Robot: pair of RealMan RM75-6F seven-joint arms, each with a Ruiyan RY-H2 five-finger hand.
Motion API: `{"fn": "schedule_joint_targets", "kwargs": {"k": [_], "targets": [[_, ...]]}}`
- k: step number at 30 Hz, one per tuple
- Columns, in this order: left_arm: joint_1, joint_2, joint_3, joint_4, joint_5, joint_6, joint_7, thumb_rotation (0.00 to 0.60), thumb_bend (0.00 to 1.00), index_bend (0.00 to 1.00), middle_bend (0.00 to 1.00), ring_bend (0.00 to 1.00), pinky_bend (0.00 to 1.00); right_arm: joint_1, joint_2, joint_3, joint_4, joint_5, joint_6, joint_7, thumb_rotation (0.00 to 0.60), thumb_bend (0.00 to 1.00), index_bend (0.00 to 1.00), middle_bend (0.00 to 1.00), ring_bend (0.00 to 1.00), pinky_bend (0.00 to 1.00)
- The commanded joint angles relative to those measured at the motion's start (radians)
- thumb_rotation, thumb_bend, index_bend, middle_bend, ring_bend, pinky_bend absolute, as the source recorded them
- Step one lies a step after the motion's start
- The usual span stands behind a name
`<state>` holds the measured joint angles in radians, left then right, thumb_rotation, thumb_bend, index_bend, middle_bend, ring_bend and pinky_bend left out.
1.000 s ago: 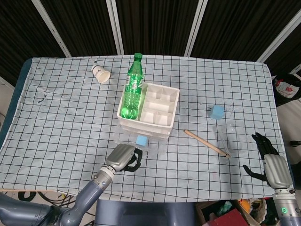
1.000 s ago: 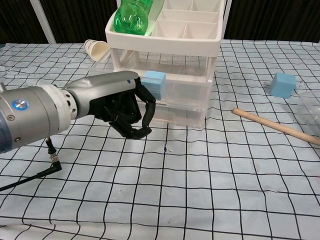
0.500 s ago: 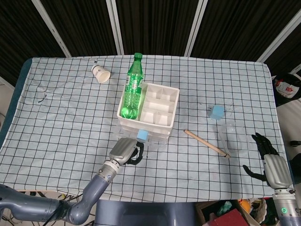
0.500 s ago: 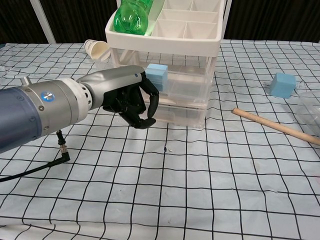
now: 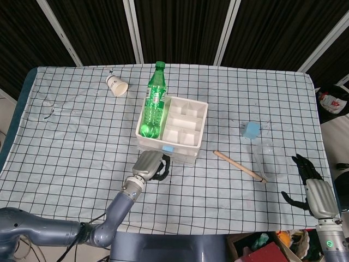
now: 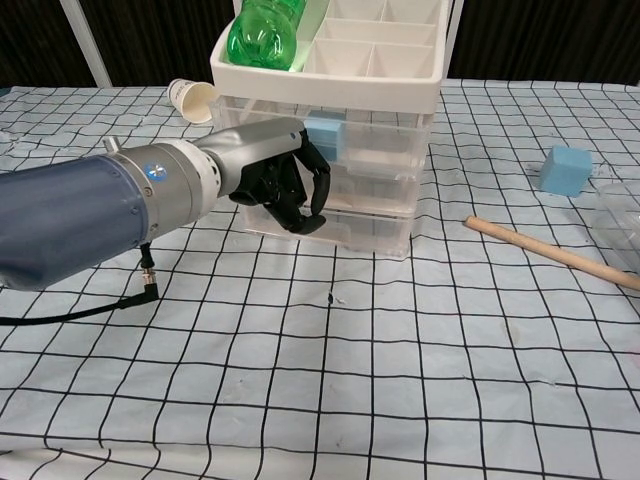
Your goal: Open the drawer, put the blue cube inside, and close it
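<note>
The left robot hand [image 6: 285,190], fingers curled in on nothing, presses against the clear drawer [image 6: 370,160] front; the blue cube [image 6: 328,135] lies inside, just behind it. Only the head view shows the right robot hand [image 5: 308,177], open at the table's [image 5: 71,142] right edge. The top tray [image 5: 185,123] holds 1 green bottle [image 5: 154,106].

Desk [image 5: 65,136] cloth: white w/ black grid; drawer unit [image 5: 182,155] clear plastic w/ white tray top [image 5: 188,121], green bottle [image 5: 154,106] in it, blue cube [image 6: 327,135] behind the clear drawer front. 2nd blue cube [image 5: 251,130], tan wooden stick [image 5: 239,165], white paper cup [image 5: 116,86]. Left hand [image 6: 285,185] black fingers w/ silver-grey back, right hand [image 5: 313,188] same colours.
</note>
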<state>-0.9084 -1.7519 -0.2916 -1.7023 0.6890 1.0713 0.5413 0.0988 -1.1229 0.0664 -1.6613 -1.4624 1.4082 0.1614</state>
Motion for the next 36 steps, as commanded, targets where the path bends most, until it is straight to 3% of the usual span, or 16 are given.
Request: {"fn": "schedule_joint_targets", "kwargs": {"k": [1, 8, 13, 18, 22, 26, 32, 34, 36], "targets": [[-0.018, -0.017, -0.026, 0.035, -0.036, -0.006, -0.006, 0.6, 0.4, 0.61, 1.0, 1.0, 0.97, 0.0, 0.001, 0.001, 0.0, 0.002, -0.002, 0.004, 0.6, 0.2, 0.0, 0.0, 0.0, 0.19], [-0.037, -0.033, -0.041, 0.082, -0.071, -0.008, -0.009, 0.6, 0.4, 0.61, 1.0, 1.0, 0.97, 0.002, 0.002, 0.0, 0.0, 0.003, -0.006, 0.006, 0.6, 0.2, 0.0, 0.0, 0.0, 0.19], [-0.025, -0.019, -0.031, 0.057, -0.07, 0.003, -0.018, 0.6, 0.4, 0.61, 1.0, 1.0, 0.97, 0.002, 0.004, 0.0, 0.001, 0.005, -0.007, 0.009, 0.6, 0.2, 0.0, 0.0, 0.0, 0.19], [0.024, 0.049, 0.014, -0.038, -0.018, 0.044, -0.03, 0.6, 0.39, 0.6, 0.98, 0.97, 0.95, 0.002, 0.005, -0.001, 0.001, 0.003, -0.007, 0.008, 0.6, 0.2, 0.0, 0.0, 0.0, 0.19], [0.107, 0.18, 0.087, -0.175, 0.08, 0.106, -0.049, 0.6, 0.36, 0.57, 0.89, 0.88, 0.86, 0.001, 0.005, -0.001, 0.001, 0.003, -0.006, 0.004, 0.6, 0.2, 0.0, 0.0, 0.0, 0.19], [0.204, 0.333, 0.162, -0.283, 0.198, 0.165, -0.103, 0.6, 0.34, 0.53, 0.73, 0.71, 0.63, 0.0, 0.004, -0.001, 0.001, 0.001, -0.002, -0.005, 0.6, 0.2, 0.0, 0.0, 0.0, 0.19], [0.325, 0.532, 0.263, -0.349, 0.354, 0.205, -0.217, 0.6, 0.29, 0.43, 0.26, 0.19, 0.12, -0.002, 0.002, -0.004, 0.0, -0.007, 0.004, -0.019, 0.6, 0.2, 0.0, 0.0, 0.0, 0.19], [0.364, 0.585, 0.294, -0.352, 0.4, 0.217, -0.264, 0.6, 0.22, 0.27, 0.11, 0.05, 0.01, -0.002, 0.001, -0.003, 0.0, -0.009, 0.009, -0.023, 0.6, 0.2, 0.0, 0.0, 0.0, 0.19], [0.402, 0.632, 0.33, -0.346, 0.444, 0.235, -0.293, 0.6, 0.16, 0.09, 0.02, 0.0, 0.0, -0.003, -0.001, -0.003, 0.002, -0.01, 0.012, -0.027, 0.6, 0.2, 0.0, 0.0, 0.0, 0.19]]}}
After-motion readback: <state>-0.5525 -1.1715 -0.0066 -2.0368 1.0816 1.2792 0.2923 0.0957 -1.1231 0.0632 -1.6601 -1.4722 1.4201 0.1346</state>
